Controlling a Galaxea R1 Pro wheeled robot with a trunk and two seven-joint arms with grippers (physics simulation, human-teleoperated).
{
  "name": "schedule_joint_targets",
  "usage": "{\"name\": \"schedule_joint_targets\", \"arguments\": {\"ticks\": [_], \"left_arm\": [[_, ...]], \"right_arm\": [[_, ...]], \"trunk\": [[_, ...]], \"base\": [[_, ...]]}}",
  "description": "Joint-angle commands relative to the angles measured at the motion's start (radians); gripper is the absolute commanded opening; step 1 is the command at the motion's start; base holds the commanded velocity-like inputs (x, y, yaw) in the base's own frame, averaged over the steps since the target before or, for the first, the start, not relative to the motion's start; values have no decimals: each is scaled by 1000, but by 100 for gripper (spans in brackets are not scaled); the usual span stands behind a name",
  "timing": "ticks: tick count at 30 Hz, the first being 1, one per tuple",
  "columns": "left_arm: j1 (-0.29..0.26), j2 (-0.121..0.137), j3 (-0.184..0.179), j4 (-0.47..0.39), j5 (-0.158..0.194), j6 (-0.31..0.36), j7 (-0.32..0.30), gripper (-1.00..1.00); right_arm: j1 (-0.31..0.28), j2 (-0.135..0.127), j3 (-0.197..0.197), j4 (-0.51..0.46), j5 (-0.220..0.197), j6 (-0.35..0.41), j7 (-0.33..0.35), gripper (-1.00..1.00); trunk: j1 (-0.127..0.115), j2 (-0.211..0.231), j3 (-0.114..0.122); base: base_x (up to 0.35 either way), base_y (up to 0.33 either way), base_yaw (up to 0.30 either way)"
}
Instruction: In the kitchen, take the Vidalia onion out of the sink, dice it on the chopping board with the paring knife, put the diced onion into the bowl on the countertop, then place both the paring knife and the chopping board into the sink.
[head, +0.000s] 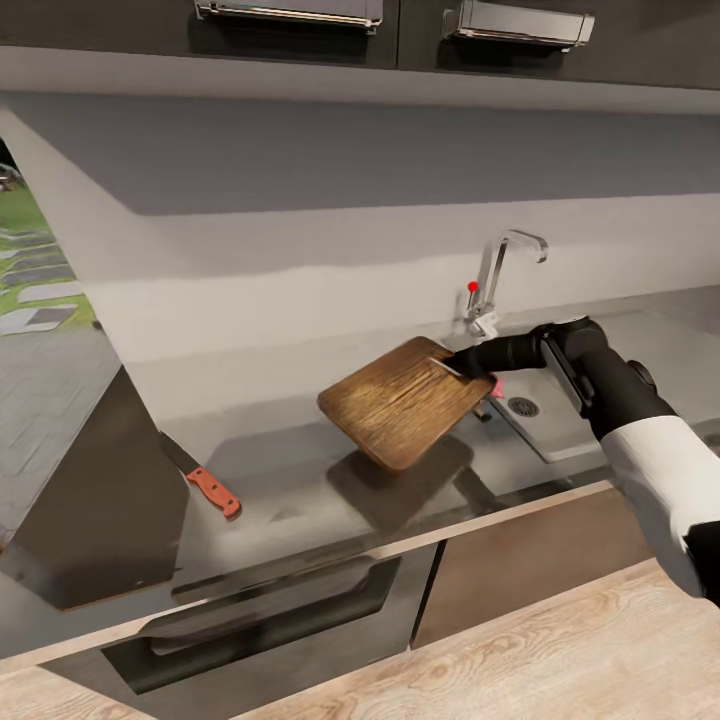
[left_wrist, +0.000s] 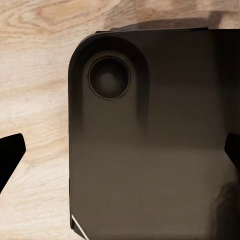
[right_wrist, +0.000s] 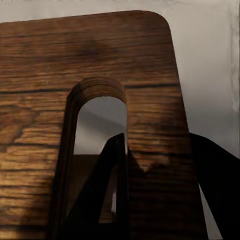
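A: Where is the chopping board (head: 405, 402) seen?

B: It is seen at the centre of the head view, lifted clear of the tabletop (head: 300, 480) and tilted, with its shadow cast on the grey surface below. Its handle end is held by the right end effector (head: 470, 365), just left of the sink (head: 545, 420) and below the faucet (head: 495, 275).

A: How is that end effector set?

B: It is pinched on the board at the handle slot. In the right wrist view one dark finger (right_wrist: 107, 195) is seen through the slot of the board (right_wrist: 60, 75), and the other (right_wrist: 215, 185) lies at the board's outer edge.

A: And the paring knife?

B: The paring knife (head: 200, 478) is seen lying flat on the tabletop at the lower left of the head view, red handle toward the counter edge, well apart from the board.

A: What is shown of the left end effector?

B: Its fingertips (left_wrist: 10, 155) are seen spread wide at the two sides of the left wrist view, with nothing between them, over a dark rounded panel (left_wrist: 150, 140) and a wooden floor (left_wrist: 35, 75).
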Motion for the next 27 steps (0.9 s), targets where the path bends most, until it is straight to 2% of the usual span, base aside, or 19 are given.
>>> {"name": "schedule_joint_targets", "arguments": {"ticks": [1,6,13,20,27], "left_arm": [[1,0,-1,-2,0,-1,4,100],[1,0,-1,-2,0,-1,4,100],[1,0,-1,-2,0,-2,4,100],[1,0,-1,-2,0,-1,4,100],[1,0,-1,-2,0,-1,4,100]], "right_arm": [[-1,8,2,-1,-7,11,-24,-100],[-1,45,3,-1,-8,9,-140,-100],[-1,57,4,-1,-9,9,-174,-100],[-1,93,2,6,-9,9,-271,-100],[-1,105,2,12,-9,10,-290,-100]], "trunk": [[0,0,-1],[0,0,-1],[0,0,-1],[0,0,-1],[0,0,-1]], "base": [[0,0,0],[0,0,0],[0,0,0],[0,0,0],[0,0,0]]}}
